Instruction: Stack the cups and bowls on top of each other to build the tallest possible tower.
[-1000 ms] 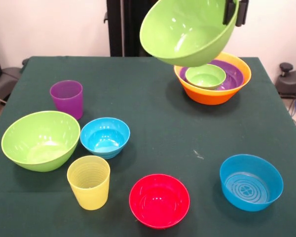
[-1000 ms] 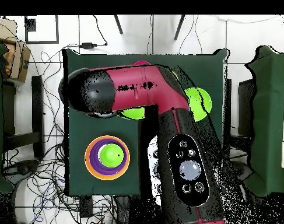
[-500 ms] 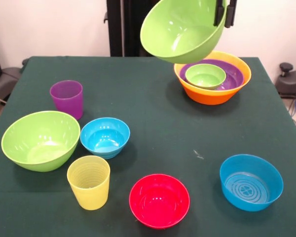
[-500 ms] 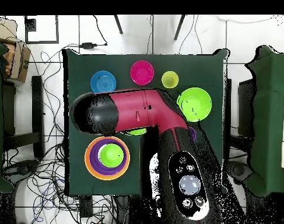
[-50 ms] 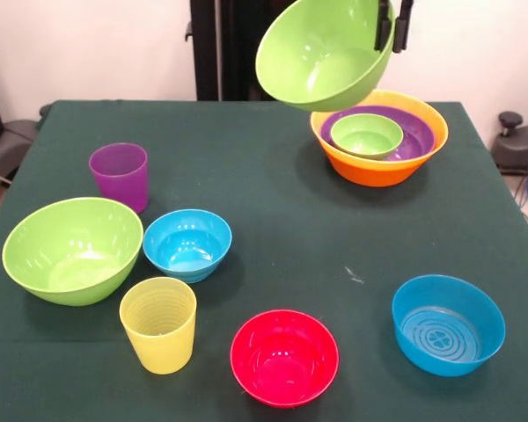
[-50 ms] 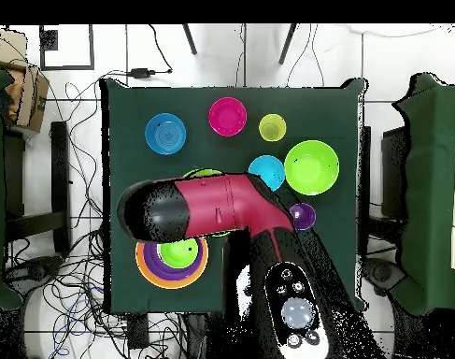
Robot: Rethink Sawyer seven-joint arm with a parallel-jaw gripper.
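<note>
No writing, label, brand, number or sign can be read anywhere in either view — not on the bowls, the cups, the table cloth or the arm.

The nearest thing to a mark is a moulded pattern of rings and a cross in the bottom of the blue bowl (image 5: 448,324), which sits on the table well below the gripper (image 5: 393,25) and toward the camera — it is relief, not lettering. The round buttons on the arm's cuff (image 6: 296,313) in the overhead view carry nothing legible.
</note>
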